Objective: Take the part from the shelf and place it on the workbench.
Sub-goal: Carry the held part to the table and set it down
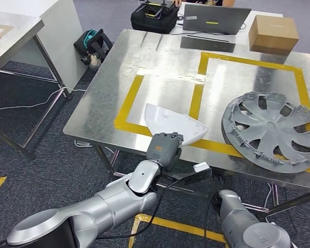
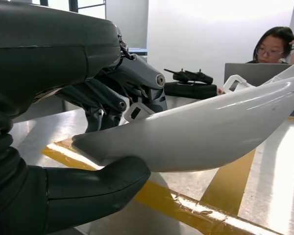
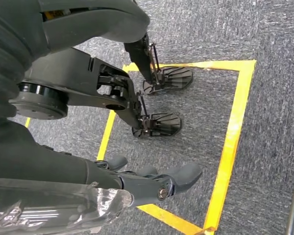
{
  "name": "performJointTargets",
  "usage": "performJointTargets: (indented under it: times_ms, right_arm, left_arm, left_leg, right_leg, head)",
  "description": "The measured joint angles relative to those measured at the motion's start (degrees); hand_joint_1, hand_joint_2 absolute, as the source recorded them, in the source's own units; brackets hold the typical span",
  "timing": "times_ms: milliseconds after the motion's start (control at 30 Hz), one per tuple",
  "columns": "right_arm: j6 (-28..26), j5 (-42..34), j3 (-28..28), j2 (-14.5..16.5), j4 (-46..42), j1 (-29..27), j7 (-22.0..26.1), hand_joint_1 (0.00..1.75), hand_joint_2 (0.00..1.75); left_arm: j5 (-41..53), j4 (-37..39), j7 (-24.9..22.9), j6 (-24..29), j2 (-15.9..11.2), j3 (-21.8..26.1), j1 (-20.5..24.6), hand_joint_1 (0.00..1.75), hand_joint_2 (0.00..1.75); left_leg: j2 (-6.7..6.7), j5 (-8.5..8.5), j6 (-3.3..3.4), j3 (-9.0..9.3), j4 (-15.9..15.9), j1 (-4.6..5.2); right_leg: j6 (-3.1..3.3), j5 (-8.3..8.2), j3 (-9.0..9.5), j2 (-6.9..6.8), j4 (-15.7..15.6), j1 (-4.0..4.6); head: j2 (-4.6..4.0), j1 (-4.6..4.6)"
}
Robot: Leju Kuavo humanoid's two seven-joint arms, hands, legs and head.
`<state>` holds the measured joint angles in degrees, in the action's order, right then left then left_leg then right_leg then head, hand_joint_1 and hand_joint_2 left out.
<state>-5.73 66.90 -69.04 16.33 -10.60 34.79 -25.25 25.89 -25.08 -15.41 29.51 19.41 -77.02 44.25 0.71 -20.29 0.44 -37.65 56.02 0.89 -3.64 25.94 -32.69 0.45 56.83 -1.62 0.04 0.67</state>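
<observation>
Part: white curved panel, over table's near edge, across yellow tape.
Left hand: grips part, thumb under, fingers on top.
Right hand: hangs over floor, fingers loosely extended, holding nothing.
Hubcap: on table, right of part.

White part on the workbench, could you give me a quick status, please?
Left hand grips white part, over workbench front edge. Right hand hangs open, empty. Wheel cover lies apart.

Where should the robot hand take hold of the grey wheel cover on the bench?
Probably the near rim of the grey wheel cover, approached from the robot's side. It lies flat on the workbench with its near edge close to the bench edge, and the open slots between spokes give fingers a way under the rim.
</observation>
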Motion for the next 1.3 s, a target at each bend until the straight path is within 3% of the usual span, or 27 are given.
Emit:
performJointTargets:
  times_ms: [100, 233, 667, 1000, 1100, 1167, 1300]
  right_arm:
    - [0.1, 0.2, 0.0, 0.0, 0.0, 0.0, 0.0, 0.0, 0.0]
    - [0.1, 0.4, 0.0, 0.2, 0.0, 0.0, 0.0, 0.0, 0.0]
    - [0.2, 0.5, 0.0, 0.3, 0.0, 0.1, -0.3, 0.0, 0.0]
    - [0.3, 0.4, -0.1, 0.3, 0.0, 0.1, -0.2, 0.0, 0.0]
    - [0.3, 0.2, -0.2, 0.3, 0.0, 0.1, 0.0, 0.0, 0.0]
    - [0.1, -0.2, -0.3, 0.3, 0.0, 0.0, 0.4, 0.0, 0.0]
    - [0.3, -1.1, -0.4, -0.5, 0.0, -0.2, 1.3, 0.0, 0.0]
  left_arm:
    - [0.3, 0.0, 0.2, -0.6, 0.0, 0.0, 0.1, 0.0, 1.75]
    - [0.6, 0.0, 0.4, -0.8, 0.0, 0.0, 0.1, 0.0, 0.0]
    - [1.1, 0.2, 0.5, -0.1, 0.0, 0.2, 0.1, 0.0, 0.0]
    - [-5.8, 0.3, 9.1, 5.6, 0.0, 3.8, -0.6, 0.0, 0.0]
    - [-12.1, 0.3, 15.2, 7.6, 0.0, 6.3, -0.9, 0.0, 0.0]
    - [-17.0, 0.3, 22.2, 8.3, 0.0, 9.4, -1.1, 0.0, 0.0]
    - [-19.9, -0.4, 44.8, 8.3, 0.0, 21.9, -2.7, 0.0, 0.0]
  left_leg:
    - [0.0, 0.0, 0.0, 0.0, 0.0, 0.0]
    - [0.0, 0.0, 0.0, 0.0, 0.0, 0.0]
    - [0.0, 0.0, 0.0, 0.0, 0.0, 0.0]
    - [0.0, 0.0, 0.0, 0.0, 0.0, 0.0]
    - [0.0, 0.01, 0.0, 0.0, 0.0, 0.0]
    - [-0.01, 0.01, 0.01, -0.01, 0.0, 0.0]
    - [-0.01, 0.02, 0.01, -0.03, 0.0, 0.01]
  right_leg:
    - [0.0, 0.0, 0.0, 0.0, 0.0, 0.0]
    - [0.0, 0.0, 0.0, 0.0, 0.0, 0.0]
    - [0.0, 0.0, 0.01, 0.0, 0.0, 0.0]
    - [0.0, 0.0, 0.0, 0.0, 0.0, 0.0]
    - [0.0, 0.0, -0.01, 0.0, 0.0, 0.0]
    - [0.0, 0.0, -0.02, -0.01, 0.0, 0.0]
    - [0.0, 0.0, -0.05, 0.0, 0.0, -0.01]
  head:
    - [-0.01, -0.01]
    - [0.0, 0.0]
    - [0.0, 0.0]
    - [-0.01, 0.0]
    - [0.0, -0.01]
    - [0.0, -0.01]
    - [0.0, 0.01]
